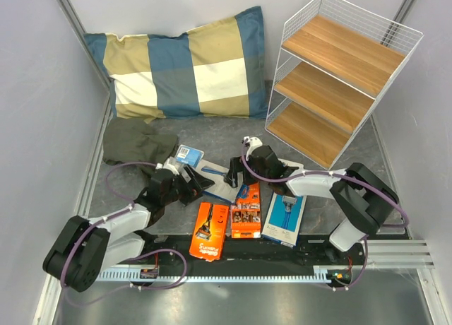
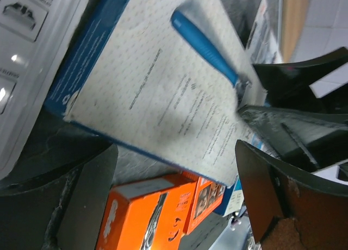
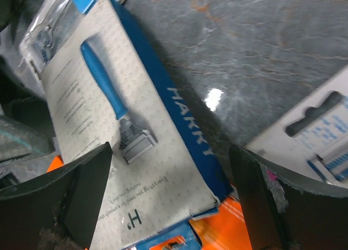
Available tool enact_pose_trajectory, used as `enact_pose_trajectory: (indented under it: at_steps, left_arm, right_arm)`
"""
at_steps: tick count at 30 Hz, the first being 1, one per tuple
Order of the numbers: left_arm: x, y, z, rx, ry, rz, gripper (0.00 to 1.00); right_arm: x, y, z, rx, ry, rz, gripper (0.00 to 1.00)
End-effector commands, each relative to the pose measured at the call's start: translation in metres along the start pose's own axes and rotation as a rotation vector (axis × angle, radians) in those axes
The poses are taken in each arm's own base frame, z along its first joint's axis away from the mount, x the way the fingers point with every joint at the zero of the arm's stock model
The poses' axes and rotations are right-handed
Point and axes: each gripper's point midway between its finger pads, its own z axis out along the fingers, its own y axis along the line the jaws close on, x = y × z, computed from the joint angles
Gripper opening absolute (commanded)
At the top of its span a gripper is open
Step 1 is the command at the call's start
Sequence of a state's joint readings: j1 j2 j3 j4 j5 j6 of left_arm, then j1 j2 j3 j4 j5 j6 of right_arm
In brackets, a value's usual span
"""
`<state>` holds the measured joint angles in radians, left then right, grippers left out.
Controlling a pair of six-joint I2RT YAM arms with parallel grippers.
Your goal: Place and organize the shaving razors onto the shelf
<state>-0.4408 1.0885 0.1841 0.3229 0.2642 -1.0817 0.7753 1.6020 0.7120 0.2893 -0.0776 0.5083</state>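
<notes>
A blue razor box [image 1: 216,183] picturing a blue-handled razor lies tilted between my two grippers. My left gripper [image 1: 188,187] stands open at its left edge, and in the left wrist view the box [image 2: 163,81] lies just beyond the open gripper [image 2: 174,195]. My right gripper [image 1: 234,175] stands open at the box's right edge, over the box [image 3: 125,125], nothing gripped. Two orange razor packs [image 1: 210,230] [image 1: 246,212] and a second blue box [image 1: 284,219] lie nearer the bases. A blister pack [image 1: 189,154] lies behind my left gripper. The shelf [image 1: 339,56] stands at the far right, boards bare.
A blue-and-tan checked pillow [image 1: 187,63] leans at the back. A dark green cloth [image 1: 134,141] lies at the left, behind my left arm. Grey walls close in on both sides. A metal rail [image 1: 282,272] runs along the near edge.
</notes>
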Motion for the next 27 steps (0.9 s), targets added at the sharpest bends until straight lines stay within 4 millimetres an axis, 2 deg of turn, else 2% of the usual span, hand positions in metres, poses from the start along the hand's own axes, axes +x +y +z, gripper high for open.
enact_pose_trajectory:
  at_steps: [1,5,8,12,13,14,16,18,20,23,24,26,27]
  left_arm:
    - [-0.004,0.004,0.004,0.037,-0.061,-0.045,0.96]
    - [-0.013,0.004,0.002,0.065,-0.125,-0.046,0.95]
    - [-0.020,-0.002,0.001,0.094,-0.164,-0.020,0.94]
    - [-0.025,-0.024,0.000,0.189,-0.176,0.048,0.90]
    - [-0.027,-0.035,-0.001,0.236,-0.183,0.067,0.89]
    - [-0.023,-0.041,-0.002,0.270,-0.159,0.091,0.87]
    - [-0.024,-0.061,-0.005,0.353,-0.152,0.131,0.81]
    - [-0.016,-0.073,-0.006,0.413,-0.102,0.166,0.73]
    - [-0.010,-0.086,-0.010,0.487,-0.068,0.199,0.70]
    - [-0.005,-0.099,-0.017,0.561,-0.039,0.229,0.57]
    - [-0.004,-0.102,-0.018,0.574,-0.033,0.237,0.49]
    - [0.000,-0.107,-0.021,0.602,-0.005,0.256,0.40]
    - [-0.001,-0.113,-0.023,0.620,-0.002,0.269,0.31]
  right_arm:
    - [-0.006,0.037,0.005,-0.202,-0.001,-0.016,0.98]
    - [0.006,0.046,0.001,-0.286,0.019,-0.025,0.95]
    - [0.008,0.055,-0.005,-0.343,0.020,-0.028,0.93]
    - [0.008,0.069,-0.012,-0.426,0.016,-0.019,0.90]
    - [0.007,0.072,-0.013,-0.440,0.014,-0.011,0.89]
    - [0.006,0.074,-0.014,-0.453,0.011,-0.008,0.89]
    - [0.005,0.078,-0.018,-0.483,-0.001,0.007,0.89]
    - [0.004,0.079,-0.019,-0.490,-0.012,0.014,0.89]
    - [0.001,0.078,-0.021,-0.489,-0.026,0.021,0.89]
    - [-0.002,0.078,-0.023,-0.485,-0.041,0.025,0.89]
    - [-0.003,0.077,-0.023,-0.481,-0.044,0.024,0.89]
    - [-0.009,0.077,-0.026,-0.477,-0.062,0.025,0.90]
    - [-0.010,0.076,-0.028,-0.470,-0.065,0.027,0.91]
